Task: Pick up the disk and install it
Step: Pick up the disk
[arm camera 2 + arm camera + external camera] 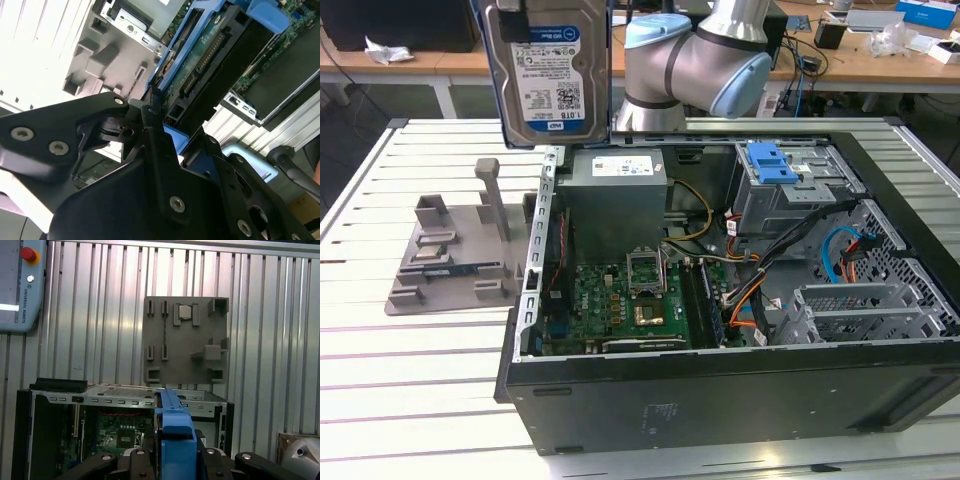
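I have the end effector (175, 456) clenched on the disk (548, 75), gripping it by the edge of its blue carrier. The disk hangs upright with its label facing the exterior camera. It is high above the counter (410, 400), over the open case's (720, 400) far corner at the exterior view's left, near the grey fixture (450, 255).
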Robot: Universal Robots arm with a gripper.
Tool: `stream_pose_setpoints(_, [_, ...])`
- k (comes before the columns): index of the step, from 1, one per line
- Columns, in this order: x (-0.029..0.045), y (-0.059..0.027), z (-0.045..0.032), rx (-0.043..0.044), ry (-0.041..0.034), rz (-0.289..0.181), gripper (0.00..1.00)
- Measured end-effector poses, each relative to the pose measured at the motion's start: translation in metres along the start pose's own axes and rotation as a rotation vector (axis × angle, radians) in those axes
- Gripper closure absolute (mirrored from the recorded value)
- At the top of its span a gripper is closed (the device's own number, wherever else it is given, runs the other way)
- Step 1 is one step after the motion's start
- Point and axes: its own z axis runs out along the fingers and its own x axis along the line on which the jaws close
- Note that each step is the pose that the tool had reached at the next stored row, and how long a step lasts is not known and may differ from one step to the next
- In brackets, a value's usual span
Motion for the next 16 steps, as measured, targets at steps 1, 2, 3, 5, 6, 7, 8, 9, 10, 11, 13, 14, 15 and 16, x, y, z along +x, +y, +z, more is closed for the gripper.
stream_pose_setpoints(1, [0.0012, 0.0000, 0.0001, 0.0000, 0.0000, 0.000, 0.63])
stream_pose_setpoints(2, [0.0022, 0.0000, 0.0001, 0.0000, 0.0000, 0.000, 0.63])
stream_pose_setpoints(3, [0.0033, 0.0000, 0.0001, 0.0000, 0.0000, 0.000, 0.63])
stream_pose_setpoints(5, [0.0055, 0.0000, 0.0003, 0.0000, -0.0001, 0.000, 0.63])
stream_pose_setpoints(6, [0.0064, 0.0000, 0.0003, 0.0000, 0.0000, 0.000, 0.63])
stream_pose_setpoints(7, [0.0073, 0.0001, 0.0003, -0.0001, 0.0000, 0.000, 0.63])
stream_pose_setpoints(8, [0.0082, 0.0001, 0.0004, 0.0000, 0.0000, 0.000, 0.63])
stream_pose_setpoints(9, [0.0092, 0.0000, 0.0004, 0.0000, 0.0000, 0.000, 0.63])
stream_pose_setpoints(10, [0.0111, 0.0001, 0.0005, 0.0000, -0.0001, 0.000, 0.63])
stream_pose_setpoints(11, [0.0122, 0.0001, 0.0006, 0.0000, 0.0000, 0.000, 0.63])
stream_pose_setpoints(13, [0.0151, 0.0002, 0.0006, -0.0001, 0.0000, 0.000, 0.63])
stream_pose_setpoints(14, [0.0163, 0.0002, 0.0007, -0.0001, 0.0001, 0.000, 0.63])
stream_pose_setpoints(15, [0.0175, 0.0002, 0.0007, -0.0001, 0.0001, 0.000, 0.63])
stream_pose_setpoints(16, [0.0194, 0.0003, 0.0008, 0.0000, 0.0000, 0.000, 0.63])
